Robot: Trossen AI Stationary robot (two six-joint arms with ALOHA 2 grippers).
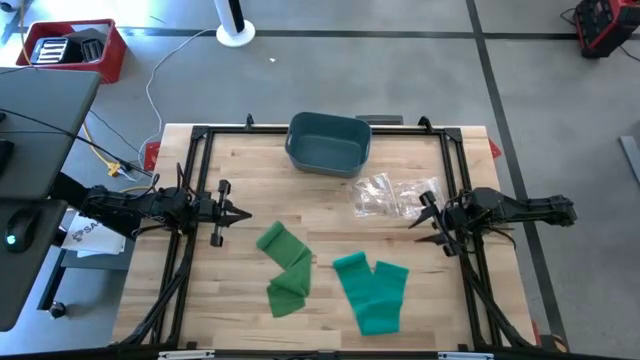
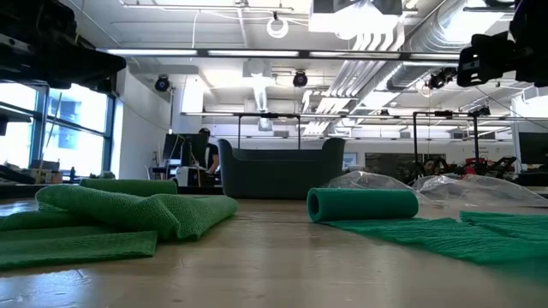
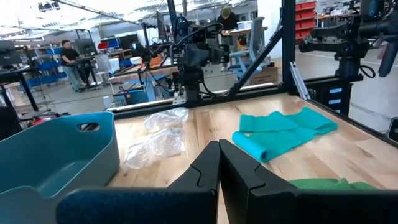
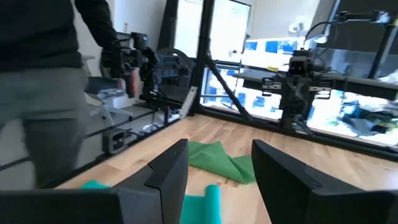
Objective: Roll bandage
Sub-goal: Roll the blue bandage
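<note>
High view, near edge: teal-green elastic bandage (image 1: 370,290) lies on the wooden counter (image 1: 240,300), one end already wound into a short roll, the rest trailing loose and folded.
Beside it: darker green crumpled bandage (image 1: 285,268) lies unrolled, apart from the teal one, nearer the left arm.
Left pincer (image 1: 238,213): fingers pressed together, holding nothing, hovering at the left side of the counter, well apart from both bandages.
Right pincer (image 1: 425,222): fingers spread apart, empty, at the right side, near the teal bandage but not touching it.
Farther back: crinkled clear plastic wrapper (image 1: 388,196) lies just beside the right pincer; beyond it a grey-blue plastic tub (image 1: 328,143) stands at the far edge.
Step in hand: judged to be the approach, with no bandage gripped yet.
Next move: probably the right pincer draws back to the right, away from the bandages, while the left stays where it is.
Far room: a person sits at a desk.
</note>
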